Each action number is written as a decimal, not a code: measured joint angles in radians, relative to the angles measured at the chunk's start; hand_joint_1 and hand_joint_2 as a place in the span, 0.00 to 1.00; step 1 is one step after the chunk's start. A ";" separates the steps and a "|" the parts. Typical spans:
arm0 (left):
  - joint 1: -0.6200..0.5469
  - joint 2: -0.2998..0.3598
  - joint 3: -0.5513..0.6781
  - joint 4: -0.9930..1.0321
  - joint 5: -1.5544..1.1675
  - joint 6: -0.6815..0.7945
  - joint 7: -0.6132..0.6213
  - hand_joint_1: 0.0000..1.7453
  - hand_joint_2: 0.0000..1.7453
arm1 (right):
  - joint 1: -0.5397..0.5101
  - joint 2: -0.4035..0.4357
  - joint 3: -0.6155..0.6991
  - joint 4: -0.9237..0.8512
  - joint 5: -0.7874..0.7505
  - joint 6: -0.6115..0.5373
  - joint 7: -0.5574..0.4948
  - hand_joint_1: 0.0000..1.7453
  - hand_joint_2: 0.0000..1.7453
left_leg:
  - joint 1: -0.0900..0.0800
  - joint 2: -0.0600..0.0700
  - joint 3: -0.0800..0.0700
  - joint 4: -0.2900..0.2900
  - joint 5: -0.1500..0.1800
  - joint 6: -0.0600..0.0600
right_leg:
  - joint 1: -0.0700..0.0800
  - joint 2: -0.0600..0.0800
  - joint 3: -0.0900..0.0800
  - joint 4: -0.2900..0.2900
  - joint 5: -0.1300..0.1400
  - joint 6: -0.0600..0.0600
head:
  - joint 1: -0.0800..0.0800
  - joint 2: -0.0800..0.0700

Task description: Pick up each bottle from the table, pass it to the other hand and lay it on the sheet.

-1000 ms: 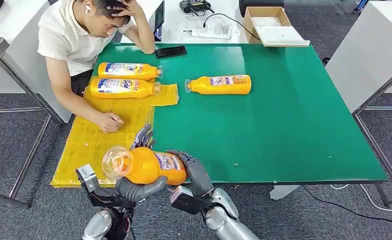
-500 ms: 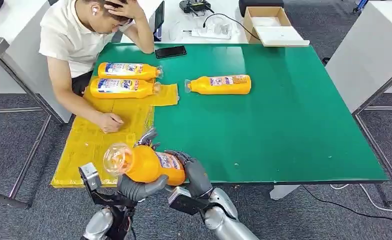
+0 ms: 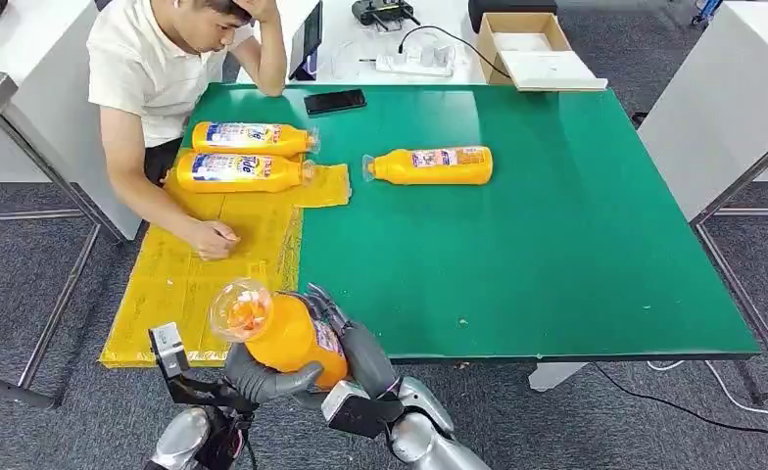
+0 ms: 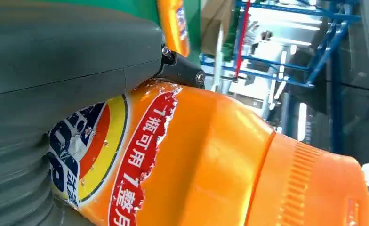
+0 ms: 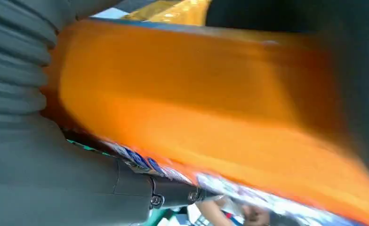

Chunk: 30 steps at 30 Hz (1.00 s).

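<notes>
An orange bottle [image 3: 292, 338] with a clear cap [image 3: 241, 308] is held tilted, cap up, over the table's near left corner. My left hand [image 3: 263, 377] grips it from below and my right hand [image 3: 353, 345] is opening to let go, fingers straightened along its right side. In the left wrist view my thumb [image 4: 55, 61] presses on the bottle's label [image 4: 126, 155]. The right wrist view has the bottle [image 5: 211, 103] blurred against my right hand [image 5: 41, 155]. Two more bottles [image 3: 253, 137] [image 3: 243, 172] lie on the yellow sheet [image 3: 184, 289]. Another bottle [image 3: 434, 164] lies on the green table [image 3: 556, 255].
A person sits at the table's far left with a hand [image 3: 212, 238] resting on the sheet. A black phone [image 3: 335, 101] lies at the table's far edge. A cardboard box [image 3: 532, 47] and cables sit on the white desk behind.
The held bottle has tipped more upright and come closer to my body. My right hand has slid left along it. The person has shifted their head slightly.
</notes>
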 measured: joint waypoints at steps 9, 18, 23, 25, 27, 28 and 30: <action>-0.007 0.008 0.018 -0.012 -0.101 0.172 0.072 1.00 1.00 | 0.053 -0.014 0.012 -0.112 0.047 -0.098 0.007 0.00 0.00 | 0.000 0.000 0.000 0.000 0.000 0.000 | 0.000 0.000 0.001 0.000 0.000 0.000 | 0.000 0.000; -0.043 0.016 0.087 0.034 -0.450 0.541 0.061 1.00 1.00 | 0.146 -0.059 0.031 -0.337 0.106 -0.270 0.011 0.00 0.00 | 0.001 -0.001 -0.001 0.000 0.000 0.000 | 0.001 0.000 -0.002 0.000 0.000 0.000 | 0.000 0.000; -0.045 0.016 0.102 0.039 -0.559 0.638 0.051 1.00 1.00 | 0.172 -0.076 0.031 -0.398 0.114 -0.301 0.007 0.00 0.00 | 0.000 0.001 -0.001 0.000 0.000 0.000 | 0.000 0.000 -0.002 0.000 0.000 0.000 | 0.000 0.000; -0.050 0.018 0.110 0.039 -0.654 0.725 0.049 1.00 1.00 | 0.186 -0.082 0.015 -0.421 0.113 -0.323 0.003 0.00 0.00 | 0.000 0.000 -0.001 0.000 0.000 0.000 | 0.000 0.000 -0.001 0.000 0.000 0.000 | 0.000 0.000; -0.058 0.021 0.121 0.039 -0.678 0.749 0.049 1.00 1.00 | 0.195 -0.087 0.002 -0.438 0.108 -0.327 0.000 0.00 0.00 | 0.000 0.000 -0.001 0.000 0.000 0.000 | 0.000 0.000 -0.001 0.000 0.000 0.000 | 0.000 0.000; -0.061 0.022 0.126 0.039 -0.683 0.752 0.050 1.00 1.00 | 0.199 -0.091 -0.003 -0.445 0.107 -0.327 0.000 0.00 0.00 | 0.000 0.000 -0.001 0.000 0.000 0.000 | 0.000 0.000 -0.001 0.000 0.000 0.000 | 0.000 0.000; -0.063 0.023 0.128 0.039 -0.684 0.753 0.050 1.00 1.00 | 0.205 -0.095 -0.010 -0.456 0.106 -0.327 0.000 0.00 0.00 | 0.000 0.001 -0.001 0.000 0.000 0.000 | 0.000 0.000 -0.001 0.000 0.000 0.000 | 0.000 0.000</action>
